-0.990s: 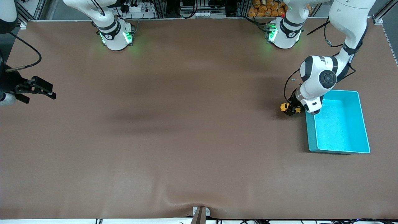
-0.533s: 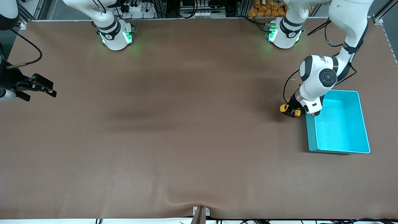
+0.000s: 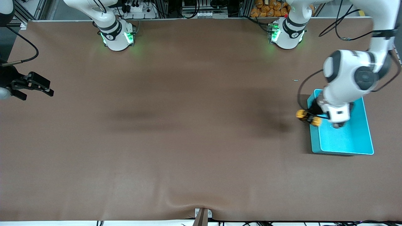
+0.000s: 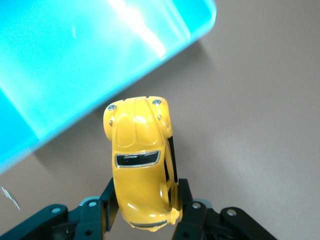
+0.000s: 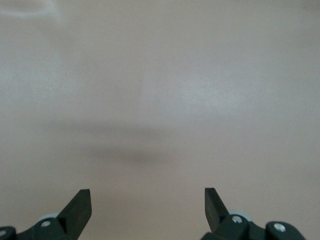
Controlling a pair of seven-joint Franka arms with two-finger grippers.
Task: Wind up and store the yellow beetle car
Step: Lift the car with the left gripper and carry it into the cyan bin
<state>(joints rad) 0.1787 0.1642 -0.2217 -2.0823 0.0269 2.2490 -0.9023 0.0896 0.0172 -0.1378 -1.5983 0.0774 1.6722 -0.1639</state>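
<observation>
While right gripper (image 3: 47,89) waits agape, left gripper (image 4: 145,212) clamps yellow beetle car (image 4: 140,165) over teal bin (image 3: 361,147) rim.

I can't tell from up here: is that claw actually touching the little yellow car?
Touching. The left wrist view shows the left gripper pinching the yellow car between its fingers.

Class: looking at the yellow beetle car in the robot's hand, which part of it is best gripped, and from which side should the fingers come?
Grip the yellow beetle car across its flat door sides near the tail, coming from above, as the left hand does now: the roof is rounded.
</observation>
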